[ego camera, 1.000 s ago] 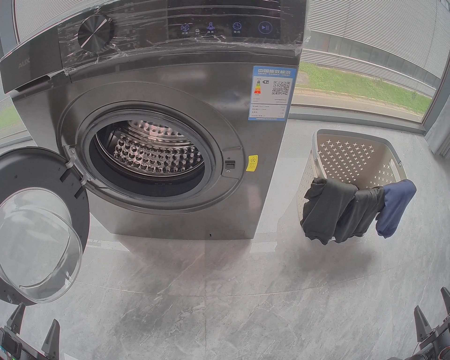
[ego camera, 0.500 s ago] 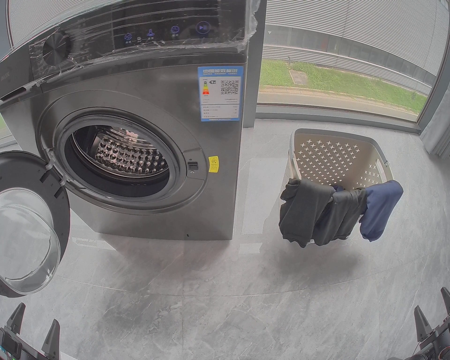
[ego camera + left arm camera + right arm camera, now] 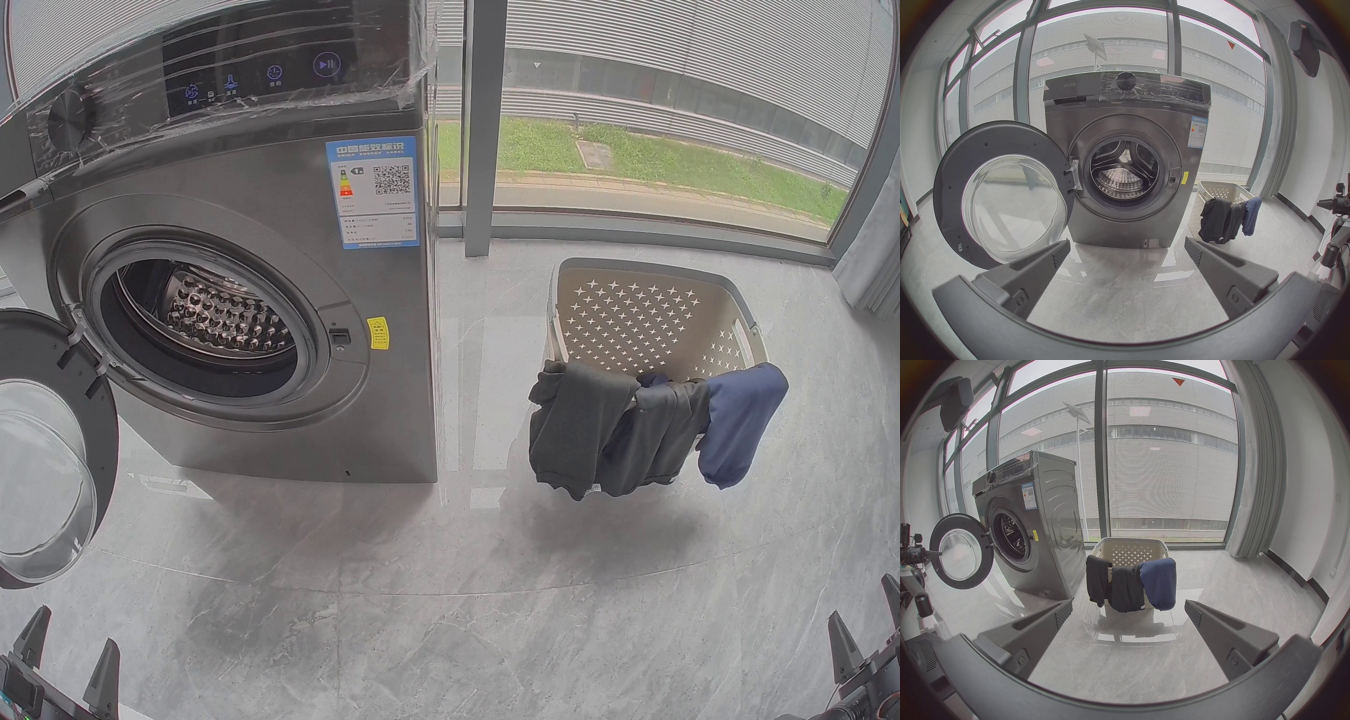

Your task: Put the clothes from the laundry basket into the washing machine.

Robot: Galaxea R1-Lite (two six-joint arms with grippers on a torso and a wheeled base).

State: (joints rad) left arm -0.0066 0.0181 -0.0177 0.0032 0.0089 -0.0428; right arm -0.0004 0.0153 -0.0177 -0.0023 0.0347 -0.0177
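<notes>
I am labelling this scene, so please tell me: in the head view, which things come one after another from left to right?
open door → drum opening → blue label → window post → grey clothes → blue garment

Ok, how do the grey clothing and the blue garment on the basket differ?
The grey clothing is dark charcoal; the blue garment is navy. The grey clothing covers most of the near rim of the laundry basket, on the side toward the washing machine; the blue garment covers only the corner away from it. Both hang over that rim, down the outside.
</notes>
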